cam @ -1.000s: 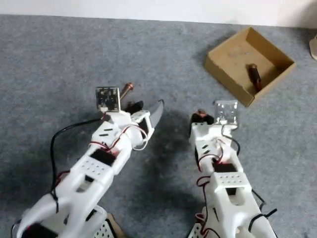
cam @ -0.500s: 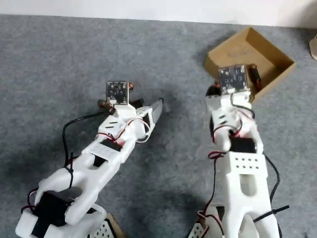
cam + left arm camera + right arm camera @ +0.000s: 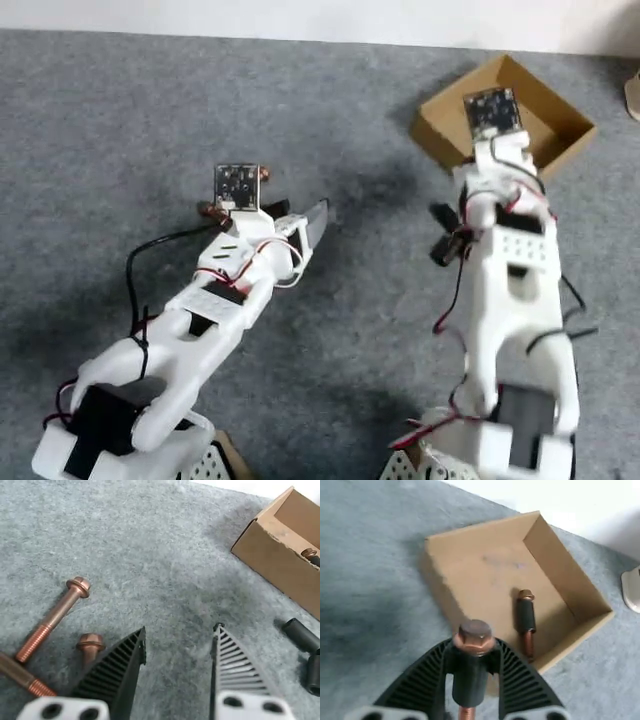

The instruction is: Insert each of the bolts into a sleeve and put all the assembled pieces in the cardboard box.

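My right gripper (image 3: 470, 652) is shut on an assembled piece (image 3: 471, 672), a copper bolt in a black sleeve, held upright above the near wall of the cardboard box (image 3: 485, 575). One assembled piece (image 3: 525, 617) lies inside the box. In the high view the right arm reaches to the box (image 3: 572, 128). My left gripper (image 3: 180, 630) stands open just above the carpet with nothing between its fingers. Three loose bolts (image 3: 55, 615) lie beside it, one (image 3: 90, 644) partly behind a finger. The left gripper (image 3: 300, 213) sits mid-table with the bolts (image 3: 262, 178) just beyond it.
Two loose black sleeves (image 3: 301, 635) lie on the grey carpet between the left gripper and the box. A pale object (image 3: 632, 587) sits past the box at the view's edge. Open carpet lies ahead of the left gripper.
The right arm has swung from mid-table out to the box, carrying the assembled piece. The left arm shifted slightly forward at first, then stayed put.
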You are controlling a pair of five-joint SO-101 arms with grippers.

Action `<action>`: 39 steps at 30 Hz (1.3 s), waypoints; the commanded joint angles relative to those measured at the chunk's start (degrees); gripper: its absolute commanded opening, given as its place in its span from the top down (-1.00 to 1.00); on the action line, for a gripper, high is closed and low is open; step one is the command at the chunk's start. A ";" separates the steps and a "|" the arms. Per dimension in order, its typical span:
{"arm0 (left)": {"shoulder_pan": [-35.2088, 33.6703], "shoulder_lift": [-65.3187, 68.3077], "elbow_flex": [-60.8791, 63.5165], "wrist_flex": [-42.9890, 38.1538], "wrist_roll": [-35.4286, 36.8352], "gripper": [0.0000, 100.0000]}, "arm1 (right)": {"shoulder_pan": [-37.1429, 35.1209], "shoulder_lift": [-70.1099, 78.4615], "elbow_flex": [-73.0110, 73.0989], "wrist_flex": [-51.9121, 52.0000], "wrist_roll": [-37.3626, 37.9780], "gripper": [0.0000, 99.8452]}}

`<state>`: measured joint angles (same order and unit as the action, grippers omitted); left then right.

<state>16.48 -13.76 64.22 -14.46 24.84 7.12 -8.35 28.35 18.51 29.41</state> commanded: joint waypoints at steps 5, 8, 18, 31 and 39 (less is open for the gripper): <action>-0.22 -0.22 -2.86 -1.41 -0.44 0.58 | 1.27 11.03 -18.24 -0.22 5.71 0.99; -0.22 -0.13 -2.86 -1.41 -0.44 0.58 | 1.27 14.29 -21.23 -0.31 8.00 0.99; -0.22 -0.04 -2.77 -1.41 -0.44 0.58 | 3.82 28.79 -36.97 -0.57 8.62 0.99; -0.13 -0.04 -2.77 -1.41 -0.35 0.58 | 5.58 48.31 -53.14 0.13 8.09 0.99; -0.31 -0.04 -3.03 -1.41 -0.35 0.58 | 4.44 48.31 -50.86 7.25 -7.65 0.79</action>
<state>16.48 -13.58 64.22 -14.46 24.84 12.40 41.76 -21.05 24.57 25.63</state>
